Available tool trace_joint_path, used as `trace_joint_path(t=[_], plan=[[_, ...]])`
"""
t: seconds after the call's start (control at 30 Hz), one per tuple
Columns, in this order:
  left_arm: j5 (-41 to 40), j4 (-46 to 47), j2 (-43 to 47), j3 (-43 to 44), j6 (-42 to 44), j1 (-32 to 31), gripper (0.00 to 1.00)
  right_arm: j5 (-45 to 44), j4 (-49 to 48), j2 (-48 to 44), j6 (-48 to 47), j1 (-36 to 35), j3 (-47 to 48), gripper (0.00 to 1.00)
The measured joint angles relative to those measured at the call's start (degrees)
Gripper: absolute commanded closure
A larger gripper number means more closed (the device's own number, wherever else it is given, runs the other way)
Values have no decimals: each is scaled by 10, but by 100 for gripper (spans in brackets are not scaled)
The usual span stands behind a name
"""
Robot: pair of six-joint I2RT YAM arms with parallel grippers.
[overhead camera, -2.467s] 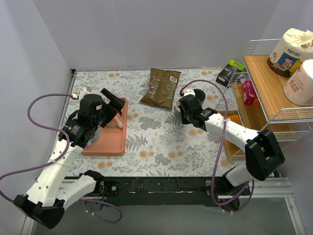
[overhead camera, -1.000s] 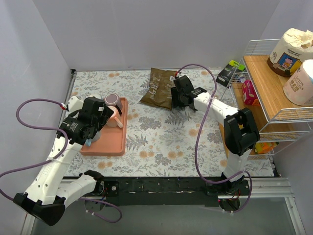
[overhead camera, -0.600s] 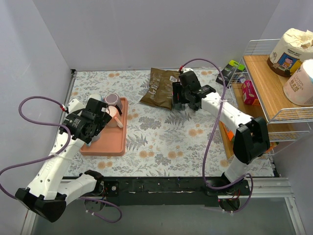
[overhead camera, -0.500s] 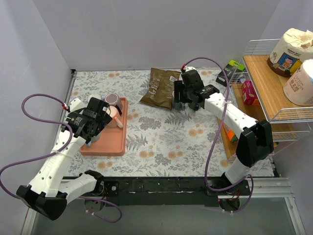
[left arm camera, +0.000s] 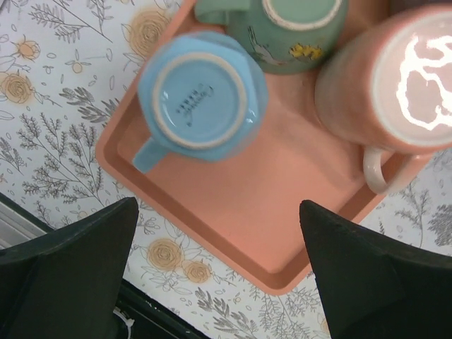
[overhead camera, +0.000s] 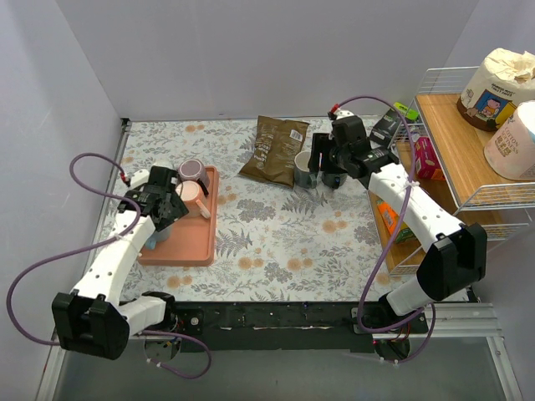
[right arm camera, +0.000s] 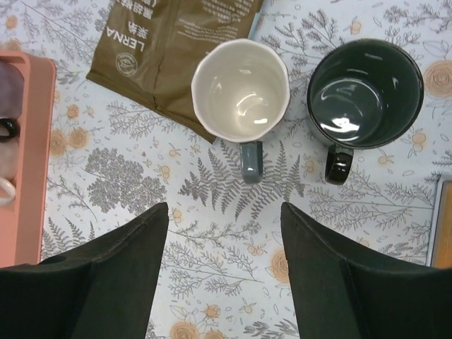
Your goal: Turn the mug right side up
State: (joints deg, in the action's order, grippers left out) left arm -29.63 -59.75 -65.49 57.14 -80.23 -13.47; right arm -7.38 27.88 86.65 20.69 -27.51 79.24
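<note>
Grey ceramic mug [right arm camera: 240, 88], white inside: upright near far edge of tabletop [overhead camera: 276, 238]; probably rigid, slick, chippable; grasp at rim. Right fingers [right arm camera: 106, 282] and left fingers [left arm camera: 63, 261] apart.

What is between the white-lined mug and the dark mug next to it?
Only a narrow strip of flowered tablecloth; the white-lined mug and the dark mug stand upright, apart. The right wrist view shows it.
</note>
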Motion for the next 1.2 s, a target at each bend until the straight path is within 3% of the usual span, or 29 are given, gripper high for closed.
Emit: trace_joint_path(t=[0.1, 0.37, 0.57, 0.7, 0.9, 1.2], plan=[[30, 37, 30, -9, 37, 54, 2, 9, 6, -6, 3, 5, -16, 29], [123, 137, 80, -32, 137, 81, 2, 33, 9, -12, 6, 13, -30, 29], [166, 168, 75, -47, 139, 140, 2, 47, 13, -12, 6, 20, -27, 29], [183, 182, 80, -70, 108, 177, 2, 52, 21, -12, 6, 23, -17, 29], [165, 160, 131, -80, 26, 183, 2, 61, 21, -12, 8, 24, -11, 29], [73, 5, 135, 16, -192, 183, 2, 81, 21, -11, 17, 24, -11, 29]])
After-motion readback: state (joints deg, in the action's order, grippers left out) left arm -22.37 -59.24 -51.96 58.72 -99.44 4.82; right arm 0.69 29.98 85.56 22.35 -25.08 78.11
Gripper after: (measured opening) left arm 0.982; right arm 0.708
